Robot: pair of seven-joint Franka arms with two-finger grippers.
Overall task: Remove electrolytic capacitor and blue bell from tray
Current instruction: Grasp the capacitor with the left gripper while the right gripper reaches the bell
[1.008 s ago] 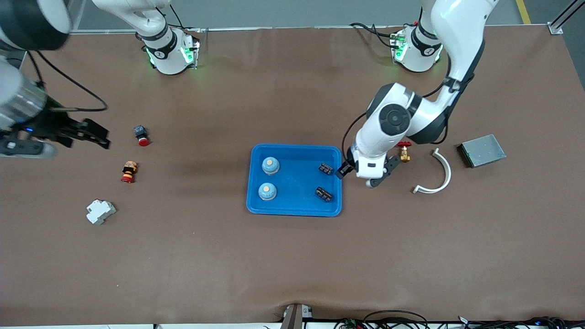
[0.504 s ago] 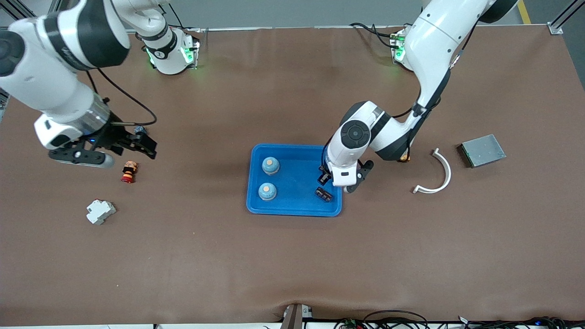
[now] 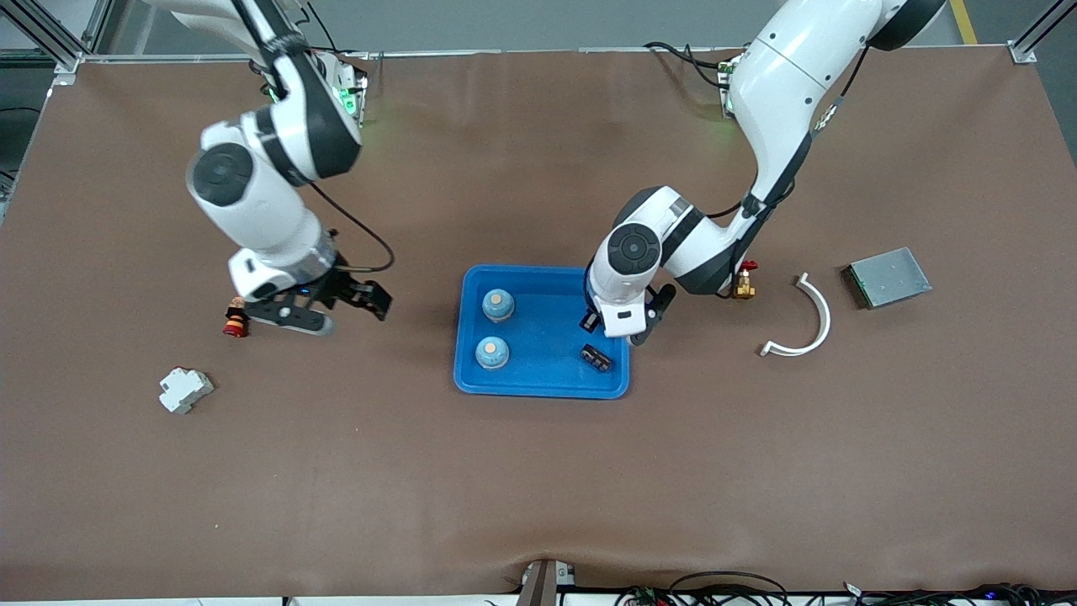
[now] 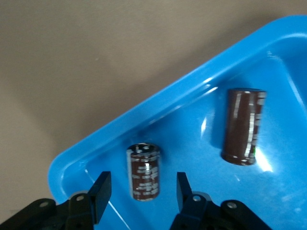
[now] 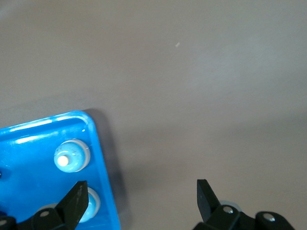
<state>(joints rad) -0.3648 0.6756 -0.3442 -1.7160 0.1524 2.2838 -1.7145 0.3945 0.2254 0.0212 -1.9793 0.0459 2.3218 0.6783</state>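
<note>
Blue tray sits near the middle of the table, holding two bells along its edge toward the right arm's end and capacitors along the edge toward the left arm's end. From the front only one capacitor shows, by the tray corner nearest the camera; the left gripper covers the rest. The left wrist view makes it two: one capacitor lies between the spread fingers, which stand clear of it on both sides, and a second capacitor lies close by in the tray.

The right gripper hangs over bare table between the tray and a red-and-orange button, jaws wide apart and empty; its wrist view catches the tray corner and both bells.

Elsewhere: one white block, one brass valve, one white curved piece, one grey box.
</note>
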